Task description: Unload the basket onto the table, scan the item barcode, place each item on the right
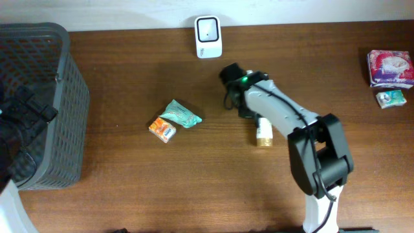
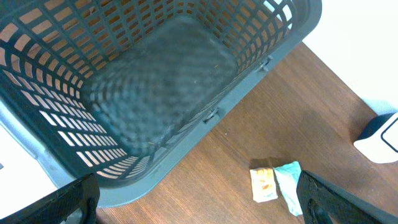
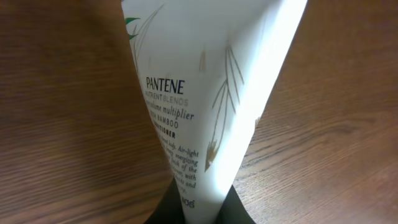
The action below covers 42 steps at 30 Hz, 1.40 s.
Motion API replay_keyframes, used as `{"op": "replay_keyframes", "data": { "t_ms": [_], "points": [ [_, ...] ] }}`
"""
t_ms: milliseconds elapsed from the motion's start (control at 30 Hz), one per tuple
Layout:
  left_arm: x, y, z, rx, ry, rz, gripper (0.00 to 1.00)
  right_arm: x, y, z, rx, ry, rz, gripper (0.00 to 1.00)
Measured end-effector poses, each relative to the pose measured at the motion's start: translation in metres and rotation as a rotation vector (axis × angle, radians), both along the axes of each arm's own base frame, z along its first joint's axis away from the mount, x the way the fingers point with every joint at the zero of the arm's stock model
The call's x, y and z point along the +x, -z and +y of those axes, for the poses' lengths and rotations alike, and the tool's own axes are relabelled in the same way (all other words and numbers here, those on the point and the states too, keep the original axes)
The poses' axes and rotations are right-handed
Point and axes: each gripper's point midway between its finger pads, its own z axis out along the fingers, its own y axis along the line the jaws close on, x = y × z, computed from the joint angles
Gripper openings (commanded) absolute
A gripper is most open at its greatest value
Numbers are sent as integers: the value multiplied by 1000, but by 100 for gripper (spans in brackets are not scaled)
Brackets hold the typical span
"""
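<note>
Brown wood-grain surface (image 1: 129, 181) runs the width of the room, with a pale wall behind it. A grey mesh basket (image 1: 61, 97) sits at its left end. The left claw (image 2: 208, 205) hangs over the basket with its jaws spread wide, holding nothing. Near the far edge stands a small white scanner (image 1: 208, 37). An orange packet (image 1: 162, 129) and a teal packet (image 1: 182, 114) lie touching each other mid-surface. Right of them the right claw (image 3: 200, 210) is clamped on a white Pantene tube (image 3: 205, 93), which lies below and right of the scanner, well apart from it. Whether the tube rests on the wood or is lifted, I can't quite tell. Two more packets (image 1: 390, 67) sit at the far right.
</note>
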Motion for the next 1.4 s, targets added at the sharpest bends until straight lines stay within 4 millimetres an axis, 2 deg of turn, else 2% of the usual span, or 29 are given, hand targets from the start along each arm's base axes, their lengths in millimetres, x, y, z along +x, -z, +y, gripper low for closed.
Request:
{"op": "replay_keyframes", "data": {
  "t_ms": [33,133,167,200,267,300,333,367,433,467,533,633,667,700,767,800,900,967,1033,1067,1133,1167,1200,1233,1267,1400],
  "points": [
    [0,0,0,0,0,0,99,0,-1,5,-11,-10,-13,22],
    [0,0,0,0,0,0,99,0,12,25,-12,-45,-20,27],
    [0,0,0,0,0,0,99,-1,16,32,19,-53,-13,40],
    [0,0,0,0,0,0,99,-2,20,41,63,-58,-3,48],
    [0,0,0,0,0,0,99,-3,23,72,194,-105,30,58],
    [0,0,0,0,0,0,99,-4,17,102,316,-168,69,67],
    [0,0,0,-1,0,1,99,-3,11,116,365,-209,84,75],
    [0,0,0,0,0,0,99,-4,2,122,388,-234,109,83],
    [0,0,0,0,0,1,99,5,-35,138,454,-287,105,89],
    [0,0,0,-1,0,1,99,8,-50,138,471,-289,101,89],
    [0,0,0,0,0,0,99,20,-68,121,489,-273,92,89],
    [0,0,0,0,0,0,99,33,-67,48,502,-188,147,89],
    [0,0,0,0,0,0,99,36,-62,22,557,-173,174,89],
    [0,0,0,0,0,0,99,34,-55,7,608,-163,202,89],
    [0,0,0,0,0,0,99,29,-32,-8,742,-160,234,89],
    [0,0,0,0,0,0,99,26,-20,-9,803,-163,242,89],
    [0,0,0,0,0,0,99,19,16,11,955,-217,228,83],
    [0,0,0,-1,0,1,99,15,31,26,1035,-227,206,79],
    [0,0,0,0,0,0,99,20,30,37,1086,-232,155,77],
    [0,0,0,0,0,0,99,20,30,42,1104,-233,144,73],
    [0,0,0,0,0,0,99,18,31,52,1118,-241,144,46],
    [0,0,0,0,0,0,99,15,33,57,1110,-246,151,40],
    [0,0,0,0,0,0,99,12,39,60,1074,-227,165,39],
    [0,0,0,0,0,0,99,10,42,64,1040,-214,172,16],
    [0,0,0,0,0,0,99,9,43,69,1018,-217,173,4],
    [0,0,0,0,0,0,99,8,36,87,1016,-222,164,4]
  ]
}}
